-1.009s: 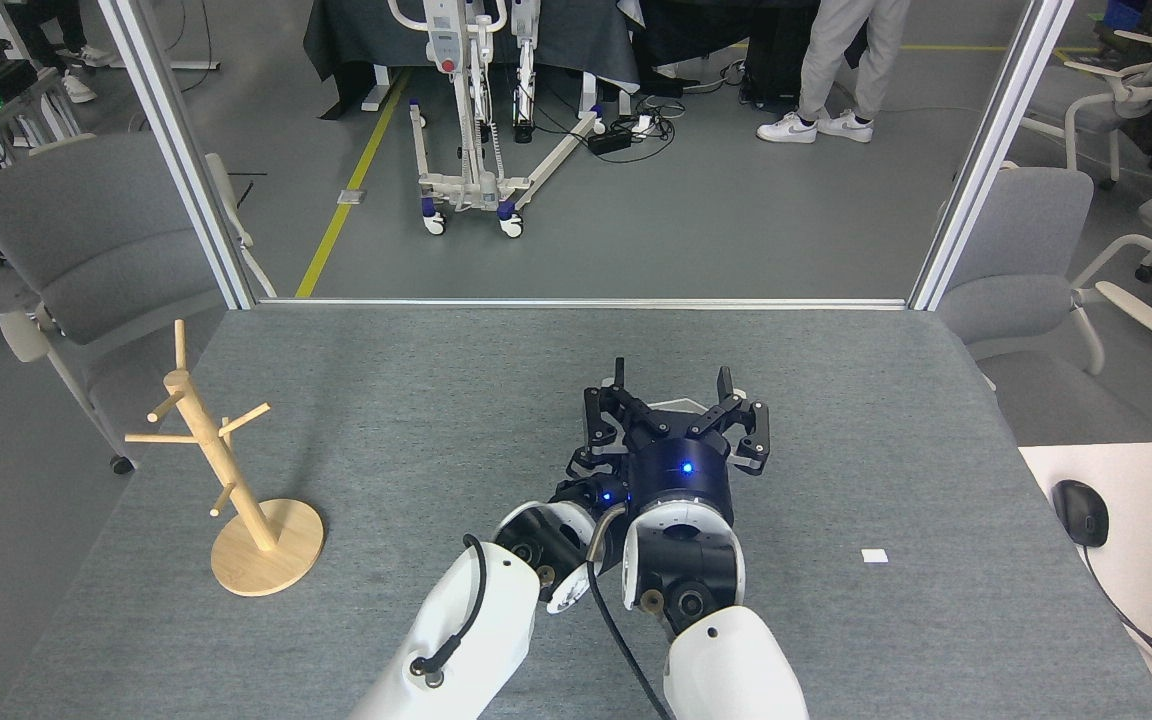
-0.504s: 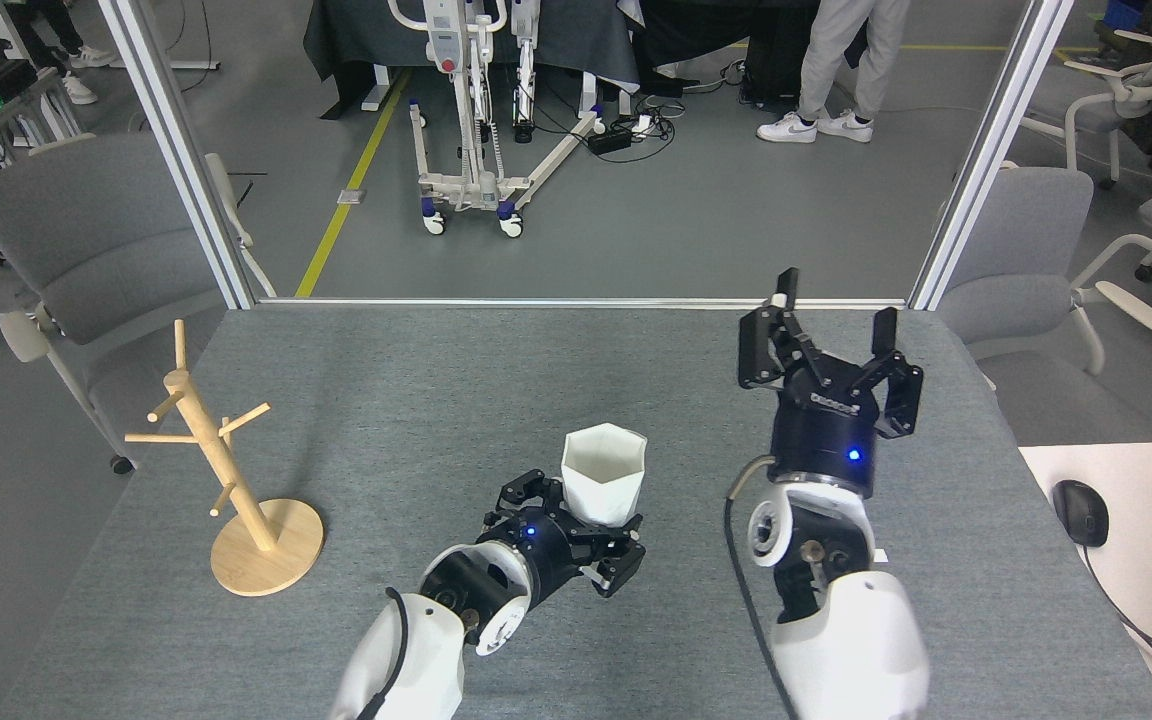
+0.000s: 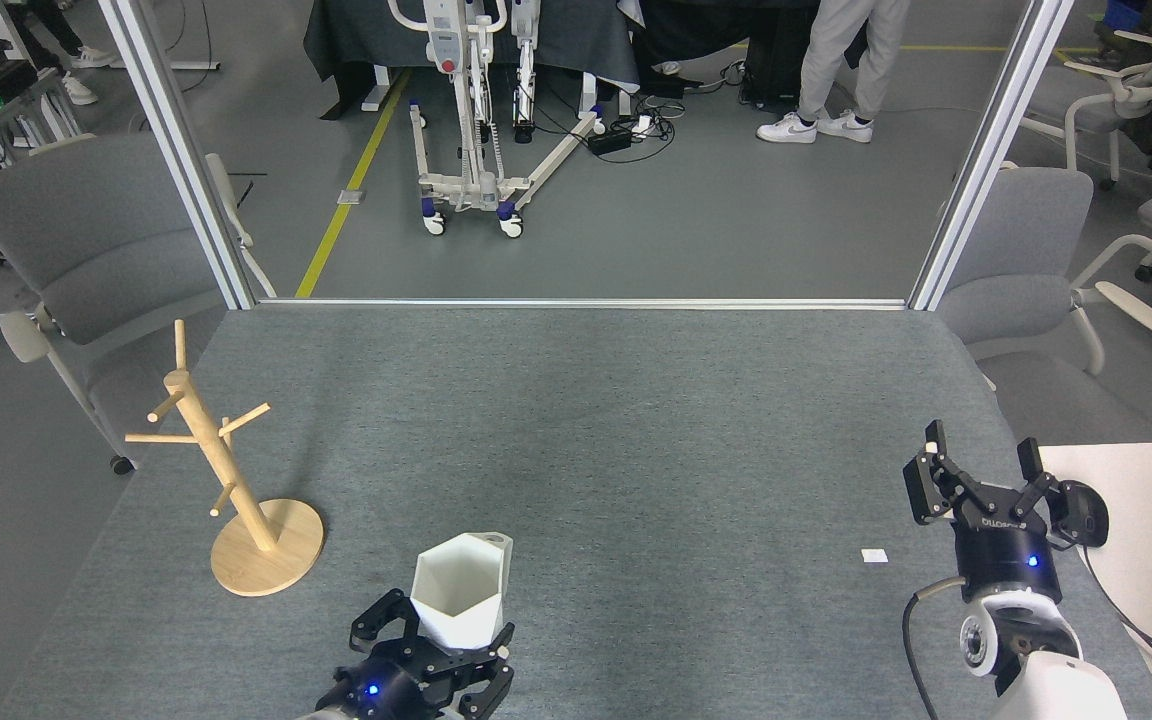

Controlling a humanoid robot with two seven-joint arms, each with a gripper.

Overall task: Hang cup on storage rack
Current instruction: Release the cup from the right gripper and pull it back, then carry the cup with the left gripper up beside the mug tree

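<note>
Low in the frame, just left of centre, our left gripper (image 3: 423,655) pinches the cup (image 3: 460,589), its dark fingers closed on the lower walls. The cup is matte white with flat, angular facets, a hexagonal rim and a taper toward the base; it is held mouth up and tips a little toward the upper right. Whether its base touches the table (image 3: 636,420) or hangs above it, we cannot tell from this angle. Only the left arm's wrist and black finger linkages show above the bottom edge.

At the lower left stands the storage rack (image 3: 226,480), pale smooth wood: a slanted pole with thin round pegs on a flat round base, well apart from the cup. The table's cover is a grey, felt-like fabric.

At the lower right, our right gripper (image 3: 982,466) points up and away from us over the table's right edge, its black fingers spread with nothing between them, the white forearm below.
</note>
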